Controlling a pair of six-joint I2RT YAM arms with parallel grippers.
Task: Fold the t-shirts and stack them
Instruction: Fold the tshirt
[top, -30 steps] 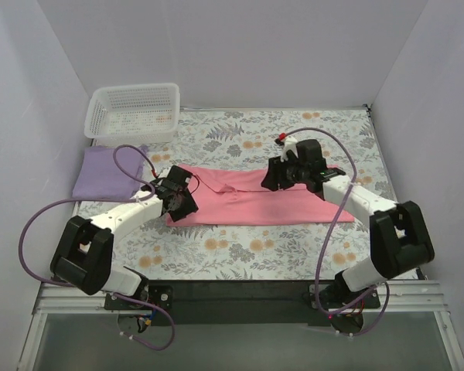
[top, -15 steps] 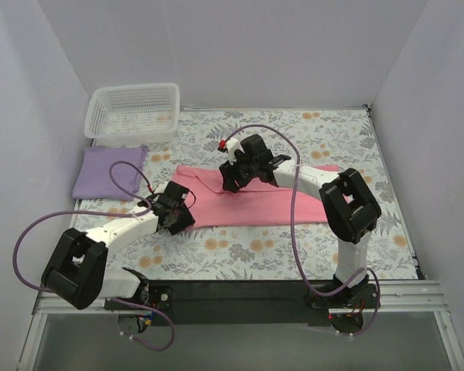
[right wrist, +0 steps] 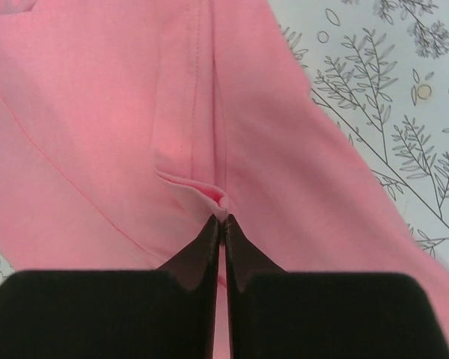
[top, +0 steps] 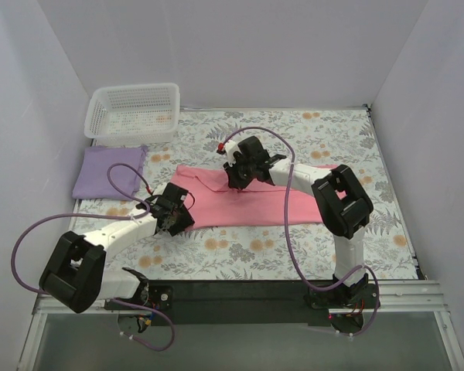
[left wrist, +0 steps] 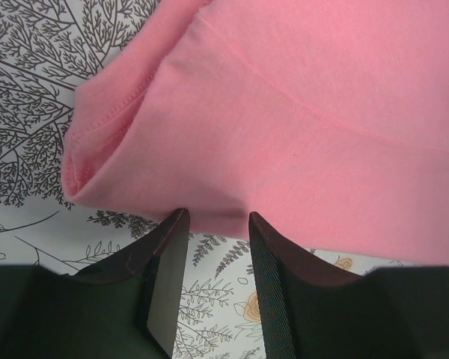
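The salmon-pink t-shirt [top: 274, 205] lies as a long flat strip across the middle of the floral tablecloth. At its near left corner my left gripper [top: 177, 219] is low, and in the left wrist view it [left wrist: 217, 218] stands open, its tips just touching the pink hem [left wrist: 209, 196] with tablecloth showing between them. My right gripper [top: 237, 183] is down on the shirt's upper left part. In the right wrist view it [right wrist: 223, 219] is shut on a small raised pinch of pink cloth [right wrist: 215, 197] beside a seam. The folded lavender t-shirt [top: 108, 171] lies at the far left.
A white lattice basket [top: 133, 113] stands at the back left, just behind the lavender shirt. The floral tablecloth [top: 240, 255] covers the table. White walls close in the left, back and right sides. Purple cables loop off both arms.
My right arm swung left along the pink shirt, from its right half to its upper left part, and its jaws closed on a pinch of cloth. The left gripper edged slightly nearer.
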